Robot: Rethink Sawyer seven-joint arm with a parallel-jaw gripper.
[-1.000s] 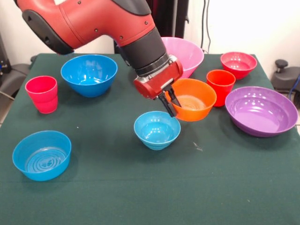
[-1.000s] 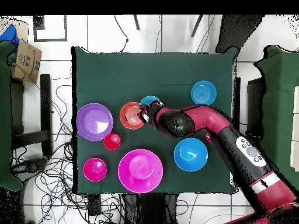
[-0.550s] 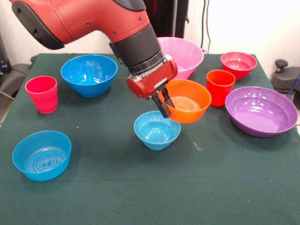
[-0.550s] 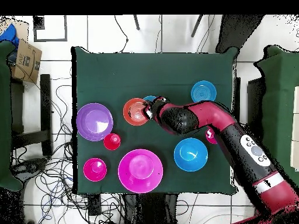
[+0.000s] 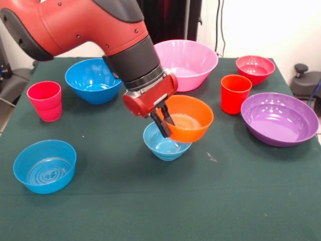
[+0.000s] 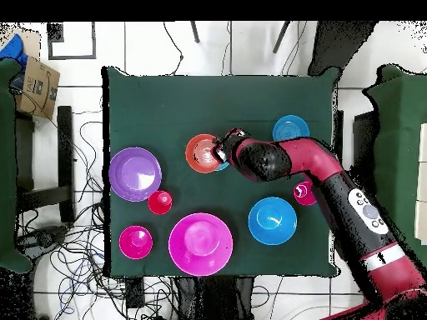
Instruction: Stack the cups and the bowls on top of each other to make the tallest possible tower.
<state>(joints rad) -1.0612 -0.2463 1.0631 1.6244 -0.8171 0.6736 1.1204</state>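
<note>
Orange bowl [image 5: 188,118] held by gripper [image 5: 163,120], half-hiding light-blue bowl [image 5: 161,144]

Square table [image 6: 167,100] under dark green cloth [image 5: 241,201], standing on white tiled floor [image 6: 150,50] with dark grout lines. Black cables [image 6: 79,242] tangled over floor along one table side and round its corner. Cardboard box [image 6: 37,83] with printed lettering near picture corner, blue item [image 6: 12,46] just beside it. Tables under dark green cloth at both side edges, overhead view. Front view: pale wall [image 5: 261,25] behind table, dark panel [image 5: 175,20] and hanging cables [image 5: 219,25] against it, black chair part [image 5: 307,80] at side
</note>
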